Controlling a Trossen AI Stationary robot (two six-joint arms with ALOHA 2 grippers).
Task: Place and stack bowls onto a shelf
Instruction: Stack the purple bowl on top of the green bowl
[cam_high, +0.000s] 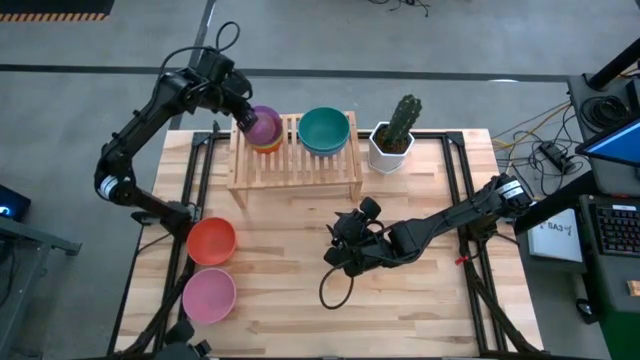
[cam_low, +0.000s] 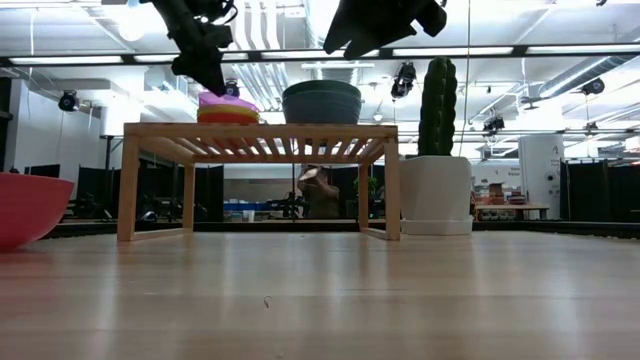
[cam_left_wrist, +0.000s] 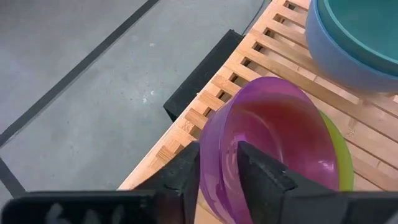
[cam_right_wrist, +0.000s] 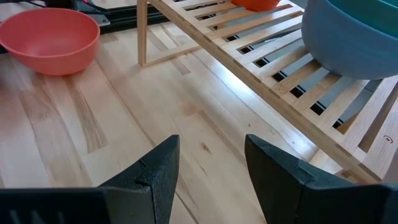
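The light-wood shelf (cam_high: 296, 165) stands at the table's far side. On its left end is a stack of bowls: lime green (cam_left_wrist: 346, 163), then yellow and orange (cam_low: 228, 116). My left gripper (cam_left_wrist: 219, 171) is shut on the purple bowl (cam_high: 264, 125) just above this stack. The teal bowl (cam_high: 324, 127) sits inside the blue bowl (cam_left_wrist: 336, 53) on the right part of the shelf. The red-orange bowl (cam_high: 211, 241) and the pink bowl (cam_high: 209, 295) stand on the table at the near left. My right gripper (cam_high: 345, 247) is open and empty above mid table. My left gripper holds the purple bowl by its rim (cam_left_wrist: 214, 143) on the side toward the shelf's left end. One finger (cam_left_wrist: 264, 174) is inside the bowl and one (cam_left_wrist: 185, 177) outside. The fingers slant down from the far left. The bowl is tilted over the lime green bowl; whether it rests on it I cannot tell.
A white pot with a cactus (cam_high: 394, 140) stands just right of the shelf. The shelf's right end (cam_high: 350, 160) carries the teal and blue bowls. Black frame rails (cam_high: 462, 190) run along the table's left and right sides.
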